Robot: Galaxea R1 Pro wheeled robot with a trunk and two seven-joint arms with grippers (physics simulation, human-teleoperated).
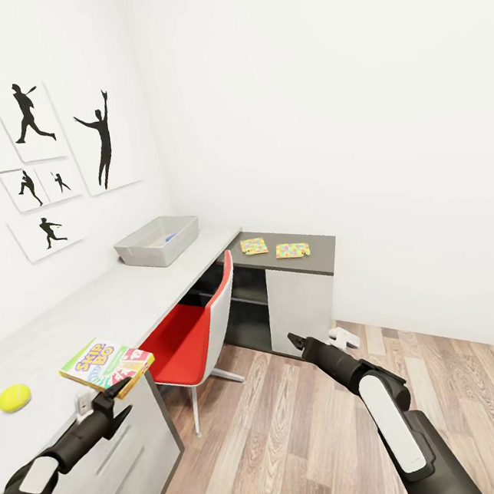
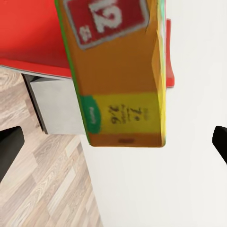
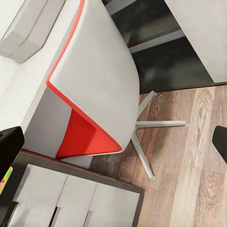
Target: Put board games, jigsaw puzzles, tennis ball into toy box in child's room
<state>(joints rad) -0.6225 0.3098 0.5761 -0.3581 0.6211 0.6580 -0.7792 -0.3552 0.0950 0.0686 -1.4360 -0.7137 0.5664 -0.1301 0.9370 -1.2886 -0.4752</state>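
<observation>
Your left gripper point(image 1: 116, 390) sits wide open, fingers spread apart, and grips nothing; the Skip-Bo game box point(image 1: 107, 366) lies just ahead of its tips, overhanging the desk point(image 1: 129, 296) edge, green with red cards and an orange end panel. The tennis ball point(image 1: 13, 398) rests beside that arm. Your right gripper point(image 1: 296, 341) is also spread open and empty above the floor point(image 1: 301, 433), the red chair point(image 3: 94, 94) in front of it. The toy box point(image 1: 157, 241) stands well beyond.

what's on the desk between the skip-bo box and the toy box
Nothing: in the head view the desk is bare from the Skip-Bo box up to the toy box. The tennis ball lies off to the side.
</observation>
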